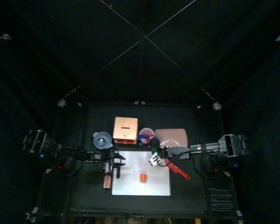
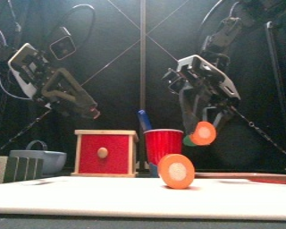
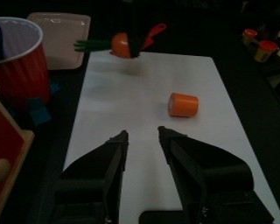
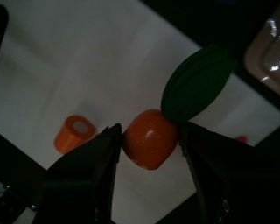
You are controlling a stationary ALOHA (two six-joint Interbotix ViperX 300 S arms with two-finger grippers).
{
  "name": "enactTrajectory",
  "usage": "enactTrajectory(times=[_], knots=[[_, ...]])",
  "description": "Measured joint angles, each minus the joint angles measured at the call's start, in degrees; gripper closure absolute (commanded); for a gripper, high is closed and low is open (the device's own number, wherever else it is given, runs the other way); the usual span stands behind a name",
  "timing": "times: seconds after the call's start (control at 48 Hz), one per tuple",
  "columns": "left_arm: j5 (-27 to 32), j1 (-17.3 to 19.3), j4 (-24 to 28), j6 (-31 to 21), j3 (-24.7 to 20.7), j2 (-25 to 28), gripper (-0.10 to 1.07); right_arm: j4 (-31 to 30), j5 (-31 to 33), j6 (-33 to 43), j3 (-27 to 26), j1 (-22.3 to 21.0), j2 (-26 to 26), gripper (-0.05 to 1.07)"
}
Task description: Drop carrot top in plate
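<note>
My right gripper (image 4: 152, 140) is shut on the carrot top (image 4: 152, 137), an orange stub with a green leaf (image 4: 199, 83). It holds it above the white cutting board (image 1: 154, 182), as the front view (image 2: 203, 133) and the left wrist view (image 3: 123, 45) also show. The pinkish plate (image 1: 171, 137) lies behind the board's right end, and its edge shows in the right wrist view (image 4: 275, 44). A cut carrot piece (image 1: 143, 178) lies on the board. My left gripper (image 3: 143, 140) is open and empty over the board's left end.
A red cup (image 2: 164, 143) with a blue stick and a red box (image 2: 105, 152) stand behind the board at the left. A red-handled knife (image 1: 178, 169) lies at the board's right. A grey container stands at the far left.
</note>
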Motion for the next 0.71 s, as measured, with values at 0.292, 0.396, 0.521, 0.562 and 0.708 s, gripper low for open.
enactTrajectory(times=[0.292, 0.396, 0.521, 0.562, 0.708], knots=[[0.0, 0.3, 0.0, -0.1, -0.1, 0.0, 0.23, -5.8, -4.0, -0.3, 3.3, -9.2, 0.8, 0.39], [0.0, 0.4, 0.0, 0.0, 0.0, 0.0, 0.23, -7.3, -5.7, -0.2, 3.8, -11.4, 2.8, 0.33], [0.0, 0.4, 0.0, 0.0, -0.1, 0.0, 0.23, -8.1, -6.4, -0.1, 4.2, -12.7, 5.1, 0.24], [0.0, 0.4, 0.0, 0.0, -0.1, 0.0, 0.23, -8.1, -6.5, -0.1, 4.4, -12.9, 5.4, 0.22], [0.0, 0.4, 0.0, 0.0, -0.1, 0.0, 0.23, -8.4, -6.7, -0.2, 4.7, -13.0, 5.6, 0.15]])
